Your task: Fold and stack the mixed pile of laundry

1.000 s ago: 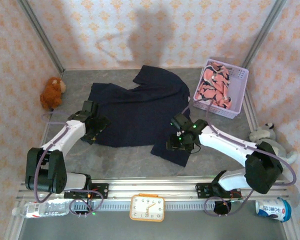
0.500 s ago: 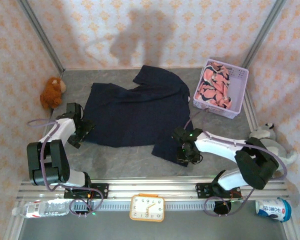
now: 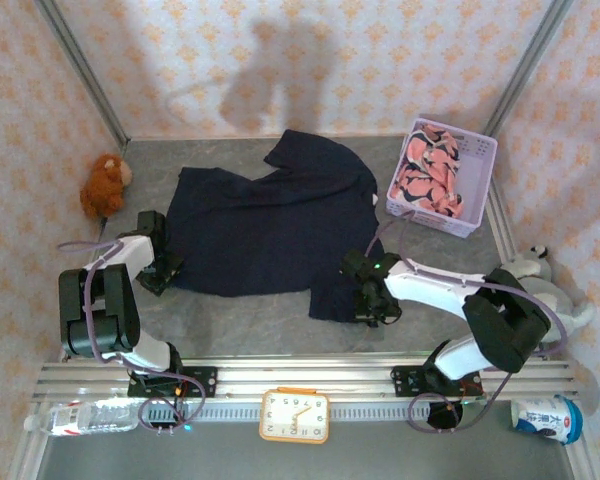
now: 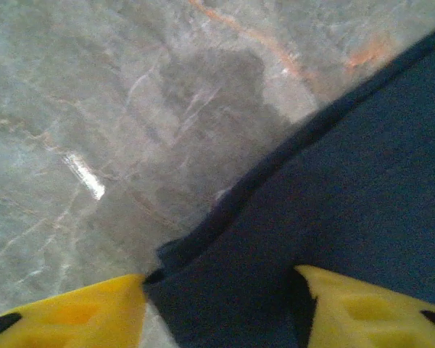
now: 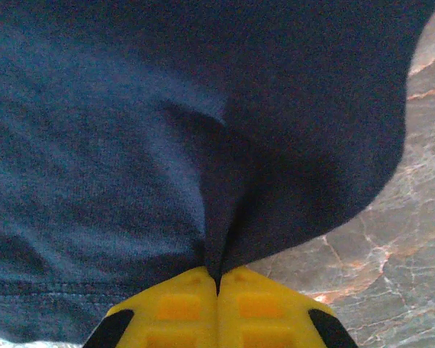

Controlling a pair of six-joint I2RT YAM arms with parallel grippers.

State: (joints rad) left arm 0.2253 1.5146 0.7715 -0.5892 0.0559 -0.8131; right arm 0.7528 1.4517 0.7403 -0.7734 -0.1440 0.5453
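**Grasp step on navy garment, near hem, before first fold**

Top view: navy garment point(image 3: 270, 215) lies spread on the table point(image 3: 240, 320), mid-field, one sleeve toward the back wall. Pink garment point(image 3: 430, 175) sits bunched in the basket point(image 3: 440, 223) at right rear, untouched. Left gripper point(image 3: 166, 272) is at the navy garment's near-left corner; right gripper point(image 3: 362, 308) is on its near-right flap.

Left wrist: fingers point(image 4: 72, 312) stand apart, straddling the cloth corner point(image 4: 203, 275). Cloth lies between them but is not pinched. Bare table point(image 4: 130, 109) beyond.

Right wrist: fingers point(image 5: 181, 304) are pressed together, with a ridge of navy cloth point(image 5: 217, 217) nipped between the tips. Table point(image 5: 391, 275) shows at right.

Judgement: step in hand is securing both near corners; the task is early, nothing folded or stacked. Next move calls for the left fingers to clamp the corner, then both arms to lift together and carry the hem toward the back edge, evenly, so the cloth does not skew.
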